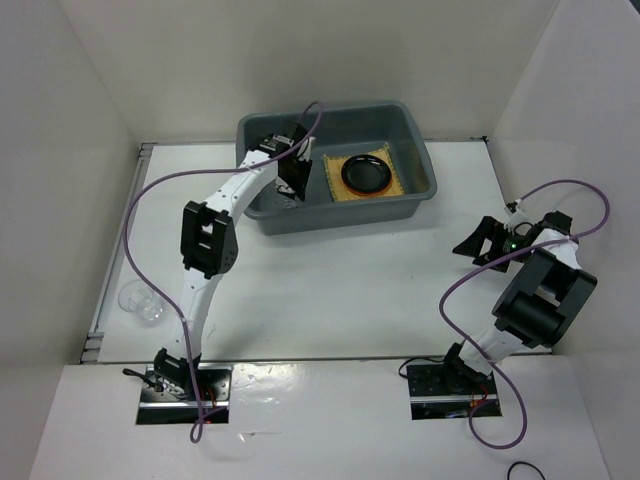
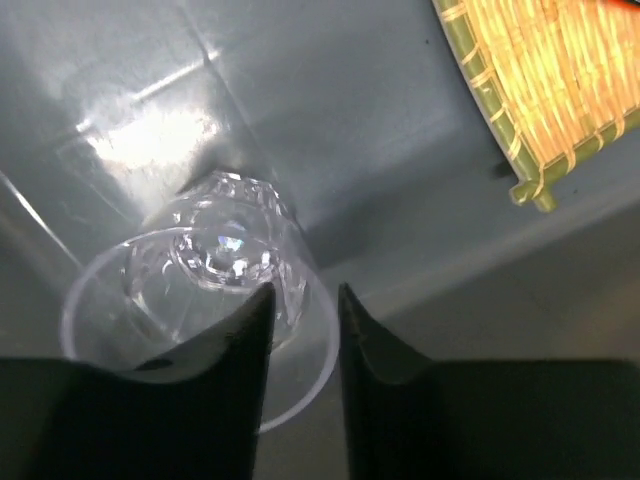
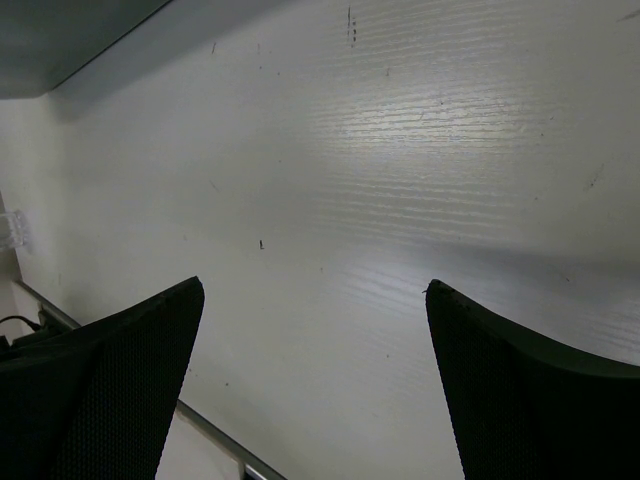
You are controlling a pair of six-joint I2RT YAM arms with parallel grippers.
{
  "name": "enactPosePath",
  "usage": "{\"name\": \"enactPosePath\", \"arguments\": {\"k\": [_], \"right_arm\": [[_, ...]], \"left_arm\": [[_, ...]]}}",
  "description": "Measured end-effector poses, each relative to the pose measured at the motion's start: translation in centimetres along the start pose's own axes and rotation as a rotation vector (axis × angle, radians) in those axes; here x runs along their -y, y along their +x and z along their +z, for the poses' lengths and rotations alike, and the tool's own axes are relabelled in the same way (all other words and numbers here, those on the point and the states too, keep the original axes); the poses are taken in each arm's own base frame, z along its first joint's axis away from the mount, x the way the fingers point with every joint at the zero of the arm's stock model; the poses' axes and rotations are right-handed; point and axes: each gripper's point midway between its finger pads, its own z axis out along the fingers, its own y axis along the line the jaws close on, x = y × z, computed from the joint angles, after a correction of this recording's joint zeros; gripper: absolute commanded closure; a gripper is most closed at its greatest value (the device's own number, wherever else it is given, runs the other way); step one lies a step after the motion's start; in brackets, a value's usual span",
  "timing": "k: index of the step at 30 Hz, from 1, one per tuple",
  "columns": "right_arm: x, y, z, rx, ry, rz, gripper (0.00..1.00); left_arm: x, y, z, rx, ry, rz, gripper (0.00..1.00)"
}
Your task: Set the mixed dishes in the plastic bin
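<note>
Left gripper [image 2: 306, 293]: straddles rim of clear glass cup [image 2: 215, 252], low inside grey rectangular plastic bin [image 1: 350, 215], upper centre, for soft set-down; clamped or released, cannot tell | right gripper [image 3: 312, 287]: gapes, idle.

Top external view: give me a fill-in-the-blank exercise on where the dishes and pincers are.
The small black round plate lies on the tan square woven bamboo mat inside the large grey plastic ____.
The left pincer grips a clear glass cup by its ____.
The right pincer hangs ____ above the white table.
A second clear glass cup stands on the table, ____ the bin.
Missing: bin; rim; open; outside.
</note>
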Motion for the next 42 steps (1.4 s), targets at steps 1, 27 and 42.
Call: {"name": "enactPosePath", "arguments": {"k": [1,27,42], "right_arm": [[0.0,0.0,0.0,0.000,0.000,0.000,0.05],[0.3,0.5,0.7,-0.023,-0.023,0.031,0.05],[0.2,0.5,0.7,-0.021,-0.028,0.031,0.05]], "left_arm": [[-0.1,-0.1,-0.1,0.003,-0.001,0.002,0.29],[-28.7,20.9,-23.7,0.212,-0.804,-1.232,0.00],[-28.8,27.0,-18.8,0.092,-0.798,-1.290,0.00]]}}
